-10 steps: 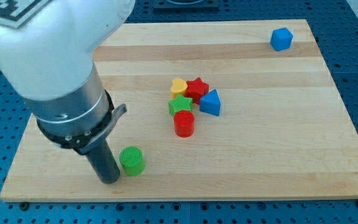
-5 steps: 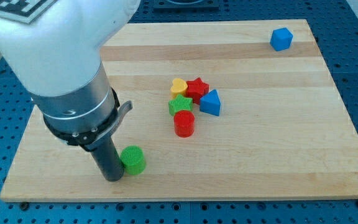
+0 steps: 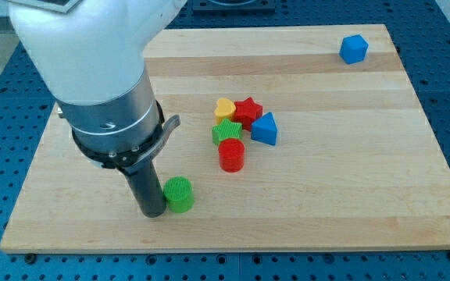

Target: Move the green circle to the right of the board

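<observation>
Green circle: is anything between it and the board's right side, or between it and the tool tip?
Nothing visible. My tip sits against the green circle on its left. The red cylinder and its cluster lie above the straight rightward path.

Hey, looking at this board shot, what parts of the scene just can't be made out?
- Green star, camera view: lower edge covered by the red cylinder, though its shape is clear.
- Board top-left corner, camera view: hidden behind the arm's body.
- Upper arm, camera view: cut off by the view's top edge.
- Contact between my tip and the green circle: appears touching, not certain.
</observation>
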You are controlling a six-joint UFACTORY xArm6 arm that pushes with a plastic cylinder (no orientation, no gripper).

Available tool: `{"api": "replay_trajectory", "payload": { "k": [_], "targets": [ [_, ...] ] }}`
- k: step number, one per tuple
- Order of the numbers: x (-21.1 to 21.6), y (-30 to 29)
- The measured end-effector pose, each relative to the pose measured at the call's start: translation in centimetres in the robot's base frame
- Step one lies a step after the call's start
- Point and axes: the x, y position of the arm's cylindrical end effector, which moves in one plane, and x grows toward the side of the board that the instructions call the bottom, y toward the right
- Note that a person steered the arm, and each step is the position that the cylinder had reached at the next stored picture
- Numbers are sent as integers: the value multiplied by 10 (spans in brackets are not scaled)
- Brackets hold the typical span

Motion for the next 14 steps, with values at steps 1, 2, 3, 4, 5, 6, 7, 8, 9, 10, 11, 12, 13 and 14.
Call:
{"api": "replay_trajectory", "payload": {
  "k": [1,2,3,4,5,6,7,8,9,10,11,12,13,14],
  "targets": [
    [-7,0],
    [-15,0],
    [-18,2],
    [-19,10],
    [-19,24],
    [-19,40],
    [-19,53],
    [-19,64],
    [-19,77],
    [-19,91],
    [-19,101],
    [-17,110],
    [-10,124],
    [-1,133]
  ]
}}
